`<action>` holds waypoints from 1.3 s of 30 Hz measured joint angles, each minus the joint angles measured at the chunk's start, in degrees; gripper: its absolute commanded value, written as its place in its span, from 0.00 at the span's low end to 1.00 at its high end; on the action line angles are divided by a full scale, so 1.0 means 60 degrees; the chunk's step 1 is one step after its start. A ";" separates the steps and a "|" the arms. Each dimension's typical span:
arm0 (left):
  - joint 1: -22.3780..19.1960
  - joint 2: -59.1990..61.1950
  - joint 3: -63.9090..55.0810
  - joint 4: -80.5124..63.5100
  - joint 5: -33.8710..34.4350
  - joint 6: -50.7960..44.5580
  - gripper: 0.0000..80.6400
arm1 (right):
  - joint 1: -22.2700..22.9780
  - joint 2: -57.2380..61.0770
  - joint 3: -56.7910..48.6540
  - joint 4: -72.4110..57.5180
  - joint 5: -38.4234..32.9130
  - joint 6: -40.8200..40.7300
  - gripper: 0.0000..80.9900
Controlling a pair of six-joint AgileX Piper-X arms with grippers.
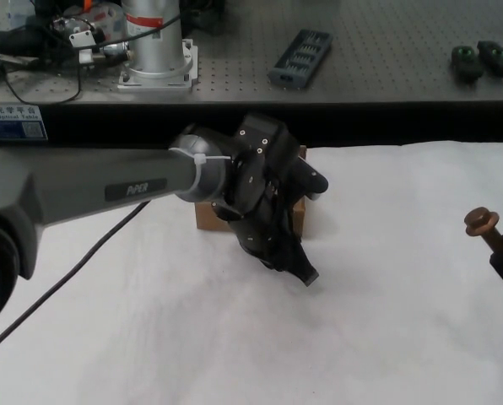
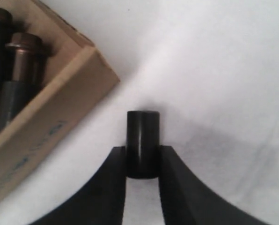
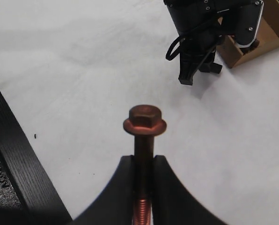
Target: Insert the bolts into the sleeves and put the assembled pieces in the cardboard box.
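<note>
Beside the cardboard box (image 2: 60, 108), near the far edge of the white sheet (image 1: 386, 321), the left gripper (image 2: 142, 157) pinches a black sleeve (image 2: 142, 133) between its fingers (image 2: 106, 187), the sleeve's end poking past the tips. Inside the box two sleeved bolts (image 2: 20, 75) lie side by side. At the sheet's right edge the right gripper (image 3: 143, 161) clamps a copper bolt (image 3: 144, 123) by its shank, head clear of the grip.
</note>
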 measured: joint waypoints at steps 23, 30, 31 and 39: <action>0.0037 -0.3027 0.0428 0.2712 0.3069 -0.0305 0.01 | 0.0000 0.1113 0.0000 -0.1356 0.0131 0.1639 0.03; 0.0057 -0.5048 0.2603 0.2591 0.3838 -0.0440 0.01 | 0.0000 0.1937 0.0000 -0.2872 0.0037 0.3062 0.03; 0.0057 -0.5366 0.2994 0.2426 0.3865 -0.0447 0.01 | 0.0000 0.1954 0.0000 -0.2917 0.0035 0.3091 0.03; 0.0113 -0.8253 0.6053 -0.1194 0.5457 -0.2652 0.01 | 0.0000 0.2501 0.0000 -0.4126 -0.0638 0.4527 0.03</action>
